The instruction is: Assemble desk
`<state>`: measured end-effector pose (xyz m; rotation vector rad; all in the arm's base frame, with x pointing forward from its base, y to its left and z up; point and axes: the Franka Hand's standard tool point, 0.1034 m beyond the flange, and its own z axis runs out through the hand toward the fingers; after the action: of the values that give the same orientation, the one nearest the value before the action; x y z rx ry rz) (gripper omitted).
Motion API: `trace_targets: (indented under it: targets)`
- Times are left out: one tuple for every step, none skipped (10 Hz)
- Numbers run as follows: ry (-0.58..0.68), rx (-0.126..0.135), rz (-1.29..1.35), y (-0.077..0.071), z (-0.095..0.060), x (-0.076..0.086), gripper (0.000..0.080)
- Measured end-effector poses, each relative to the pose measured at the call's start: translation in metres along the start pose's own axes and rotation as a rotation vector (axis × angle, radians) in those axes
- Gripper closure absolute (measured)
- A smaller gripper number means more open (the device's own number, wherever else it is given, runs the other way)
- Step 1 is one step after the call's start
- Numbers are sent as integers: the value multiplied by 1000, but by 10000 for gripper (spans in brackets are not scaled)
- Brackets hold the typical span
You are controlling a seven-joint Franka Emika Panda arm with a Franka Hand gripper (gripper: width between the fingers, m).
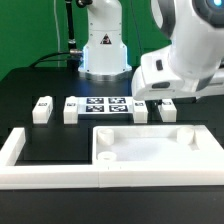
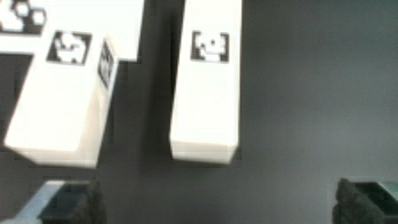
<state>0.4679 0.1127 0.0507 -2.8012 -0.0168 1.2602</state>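
Observation:
The white rimmed tabletop (image 1: 150,145) lies flat at the front of the table, inside the border wall. Four short white tagged legs lie in a row behind it: two on the exterior view's left (image 1: 41,110) (image 1: 71,110) and two on its right (image 1: 140,110) (image 1: 167,110). My gripper (image 1: 160,97) hangs just above the right pair. In the wrist view two legs (image 2: 63,100) (image 2: 208,85) lie side by side on the black table. My gripper (image 2: 217,205) is open wide and empty, its dark fingertips (image 2: 63,205) apart from both legs.
The marker board (image 1: 105,105) lies between the two pairs of legs; its corner shows in the wrist view (image 2: 18,18). The long low white U-shaped border wall (image 1: 50,172) runs along the front and left. The robot base (image 1: 103,50) stands at the back.

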Motion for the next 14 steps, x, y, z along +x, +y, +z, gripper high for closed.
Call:
trace_targets:
  targets:
    - [-72,-1,11,3,7,1,151]
    - [-133,-5,9,6,13,4,151]
    - [-106,-2,7,4,9,10,151]
    - [-102,-2,5,3,8,9,151]
    - [-104,-3,5,3,9,9,151]
    - [-107,-4,4,3,10,10,151]
    - [-125,-6,4,1,20,9,151]
    - [-126,-8,2,0,30,11,151]
    - [-110,-9,2,-1,41,15,151]
    - [-108,-10,-1,-1,49,15,151]
    - [-108,-10,-1,-1,48,15,151]
    - [-109,-11,-1,-1,49,15,151]
    - [-109,-11,-1,-1,49,15,275]
    - [-109,-11,-1,-1,49,15,412]
